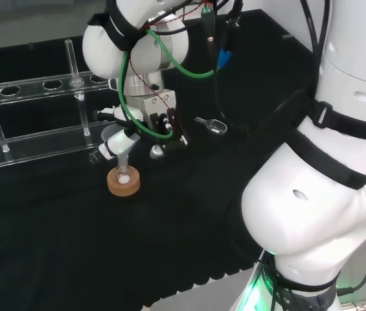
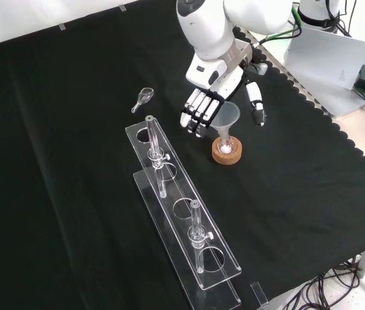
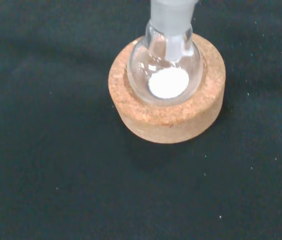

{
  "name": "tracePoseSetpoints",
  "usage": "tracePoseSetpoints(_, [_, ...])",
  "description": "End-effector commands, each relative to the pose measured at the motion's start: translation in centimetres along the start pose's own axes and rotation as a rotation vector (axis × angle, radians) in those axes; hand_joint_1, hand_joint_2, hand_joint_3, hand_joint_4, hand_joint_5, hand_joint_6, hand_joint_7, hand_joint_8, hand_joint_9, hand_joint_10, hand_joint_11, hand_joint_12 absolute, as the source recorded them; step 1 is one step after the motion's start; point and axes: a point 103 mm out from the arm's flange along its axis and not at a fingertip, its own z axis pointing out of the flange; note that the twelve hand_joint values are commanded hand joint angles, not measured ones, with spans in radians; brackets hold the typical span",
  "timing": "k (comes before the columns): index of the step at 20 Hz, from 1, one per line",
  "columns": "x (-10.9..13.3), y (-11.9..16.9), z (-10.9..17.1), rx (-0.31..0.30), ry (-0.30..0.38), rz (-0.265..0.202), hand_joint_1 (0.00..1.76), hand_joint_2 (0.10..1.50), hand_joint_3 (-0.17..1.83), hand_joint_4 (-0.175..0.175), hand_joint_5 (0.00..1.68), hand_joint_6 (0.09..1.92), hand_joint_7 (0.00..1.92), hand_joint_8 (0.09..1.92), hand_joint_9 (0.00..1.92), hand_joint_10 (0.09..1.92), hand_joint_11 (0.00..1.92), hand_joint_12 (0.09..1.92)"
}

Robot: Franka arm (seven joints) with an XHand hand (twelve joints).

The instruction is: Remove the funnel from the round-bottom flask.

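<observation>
A small round-bottom flask (image 3: 164, 70) with white powder (image 3: 168, 83) in its bottom sits in a cork ring (image 3: 166, 119). A clear funnel (image 2: 228, 117) stands upright in the flask's neck, and its stem (image 3: 172, 46) reaches down into the bulb. The hand (image 2: 213, 79) hovers over the funnel, its straight fingers (image 2: 198, 111) to the left and its thumb (image 2: 255, 103) to the right in the front view. The funnel's cone lies in the gap between them and I see no touch. In the head view the hand (image 1: 154, 118) is just above the funnel (image 1: 119, 140) and the cork ring (image 1: 124, 182).
A long clear two-tier rack with two upright posts lies left of the flask in the front view. A small glass scoop (image 2: 144, 97) lies beyond the rack. The cloth's scalloped edge (image 2: 337, 129) runs along the right.
</observation>
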Motion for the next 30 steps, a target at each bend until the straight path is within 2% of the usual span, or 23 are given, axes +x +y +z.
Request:
tracePoseSetpoints(1, [-0.4, 0.1, 0.2, -0.001, -0.004, 0.023, 0.37, 0.67, 0.01, 0.020, 0.00, 0.09, 0.09, 0.09, 0.03, 0.09, 0.00, 0.44])
tracePoseSetpoints(4, [-0.3, 0.0, 0.2, -0.016, -0.003, 0.023, 0.39, 0.67, 0.01, 0.017, 0.00, 0.09, 0.10, 0.09, 0.03, 0.09, 0.00, 0.47])
tracePoseSetpoints(8, [-0.2, -0.3, -0.1, -0.041, 0.009, 0.018, 0.43, 0.67, 0.01, 0.009, 0.00, 0.09, 0.15, 0.17, 0.07, 0.11, 0.00, 0.73])
tracePoseSetpoints(11, [-0.4, -0.4, -0.2, -0.035, 0.002, 0.012, 0.46, 0.67, 0.00, 0.002, 0.03, 0.09, 0.14, 0.31, 0.02, 0.36, 0.00, 0.90])
tracePoseSetpoints(15, [-0.5, -0.5, -0.1, -0.034, -0.020, 0.008, 0.48, 0.67, 0.00, -0.007, 0.06, 0.09, 0.11, 0.43, 0.00, 0.53, 0.00, 1.00])
tracePoseSetpoints(20, [-0.5, -0.7, 0.1, -0.035, -0.037, 0.009, 0.52, 0.67, 0.00, -0.013, 0.09, 0.09, 0.09, 0.49, 0.00, 0.66, 0.00, 1.07])
tracePoseSetpoints(25, [-0.6, -1.0, 0.0, -0.105, -0.056, 0.024, 0.59, 0.65, -0.01, -0.009, 0.16, 0.09, 0.13, 0.53, 0.02, 0.79, 0.00, 1.17])
tracePoseSetpoints(30, [-0.8, -1.0, 0.0, -0.115, -0.046, 0.026, 0.66, 0.64, -0.01, 0.000, 0.26, 0.09, 0.22, 0.56, 0.13, 0.81, 0.00, 1.31])
